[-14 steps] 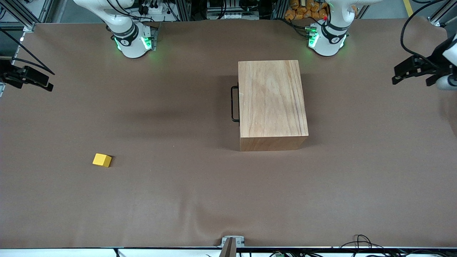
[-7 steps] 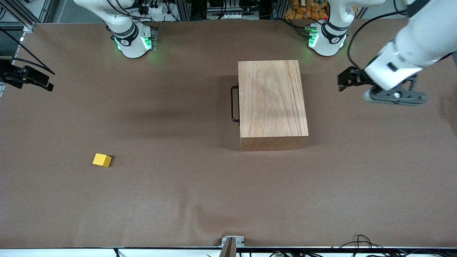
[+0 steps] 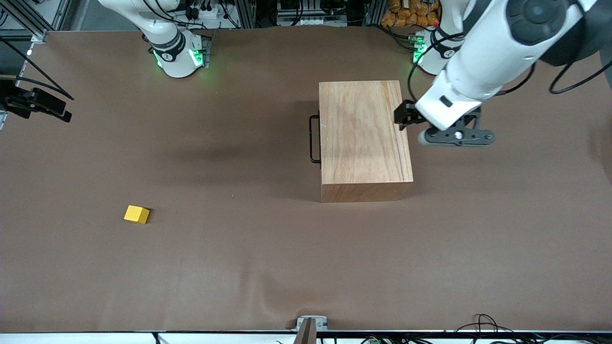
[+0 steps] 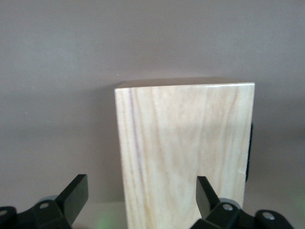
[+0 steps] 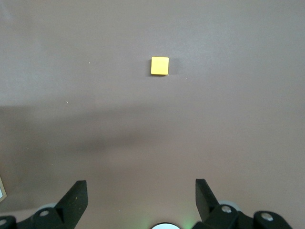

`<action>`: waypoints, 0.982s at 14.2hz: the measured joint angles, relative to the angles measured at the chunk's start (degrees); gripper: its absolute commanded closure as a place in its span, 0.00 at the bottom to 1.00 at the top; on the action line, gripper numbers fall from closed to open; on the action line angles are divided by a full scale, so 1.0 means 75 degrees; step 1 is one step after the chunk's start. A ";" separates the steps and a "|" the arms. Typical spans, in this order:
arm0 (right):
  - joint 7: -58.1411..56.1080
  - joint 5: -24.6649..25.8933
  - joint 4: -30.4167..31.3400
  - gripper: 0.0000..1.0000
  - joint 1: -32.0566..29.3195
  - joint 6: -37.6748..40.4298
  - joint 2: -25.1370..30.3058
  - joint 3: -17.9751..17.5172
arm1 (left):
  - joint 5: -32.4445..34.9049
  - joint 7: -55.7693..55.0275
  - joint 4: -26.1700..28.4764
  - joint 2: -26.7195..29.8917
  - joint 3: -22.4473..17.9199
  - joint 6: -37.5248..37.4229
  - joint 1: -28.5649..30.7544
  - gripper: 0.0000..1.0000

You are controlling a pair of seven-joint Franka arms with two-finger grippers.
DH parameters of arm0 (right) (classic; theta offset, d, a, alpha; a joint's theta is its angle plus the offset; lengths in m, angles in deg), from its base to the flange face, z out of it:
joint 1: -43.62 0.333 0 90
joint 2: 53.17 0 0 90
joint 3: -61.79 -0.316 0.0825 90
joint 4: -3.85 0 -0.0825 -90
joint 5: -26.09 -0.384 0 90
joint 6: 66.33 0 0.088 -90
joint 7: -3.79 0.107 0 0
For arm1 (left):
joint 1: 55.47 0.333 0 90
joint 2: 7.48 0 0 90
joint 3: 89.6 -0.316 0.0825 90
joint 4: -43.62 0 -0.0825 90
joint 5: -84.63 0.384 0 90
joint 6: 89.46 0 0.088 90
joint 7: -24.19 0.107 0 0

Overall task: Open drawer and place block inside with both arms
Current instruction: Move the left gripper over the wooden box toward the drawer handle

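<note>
The wooden box [image 3: 363, 138] stands mid-table with its drawer pushed in, and only the black wire handle [image 3: 313, 138] shows on the side toward the right arm's end. My left gripper [image 3: 402, 116] hangs open over the box's edge toward the left arm's end. In the left wrist view the left gripper [image 4: 141, 191] spans part of the box [image 4: 183, 152], with nothing held. The yellow block [image 3: 136, 214] lies alone on the table, nearer the front camera. My right gripper [image 3: 64, 111] waits open, high at the right arm's end. Its wrist view shows the block [image 5: 159, 66] well off from the right gripper [image 5: 141, 193].
A brown mat [image 3: 248, 267] covers the whole table. The two green-lit arm bases [image 3: 179, 57] [image 3: 437, 55] stand along the table's edge farthest from the front camera. A small metal bracket [image 3: 311, 322] sits at the nearest edge.
My left arm has swung in from the table's end until its gripper hangs over the box's edge. The right arm, box and block have not moved.
</note>
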 measured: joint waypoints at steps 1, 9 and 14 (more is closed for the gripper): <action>0.0000 0.0000 0.0000 0.00 0.0000 0.0000 0.0000 0.0000 | -0.0013 -0.0203 -0.0057 -0.0111 0.0000 0.0109 -0.0162 0.00; 0.0000 0.0000 0.0000 0.00 0.0000 0.0000 0.0000 0.0000 | -0.0024 -0.1533 -0.0539 -0.0856 -0.0011 0.0549 -0.1323 0.00; 0.0000 0.0000 0.0000 0.00 0.0000 0.0001 0.0000 0.0000 | -0.0024 -0.2104 -0.0567 -0.1160 -0.0015 0.0997 -0.1730 0.00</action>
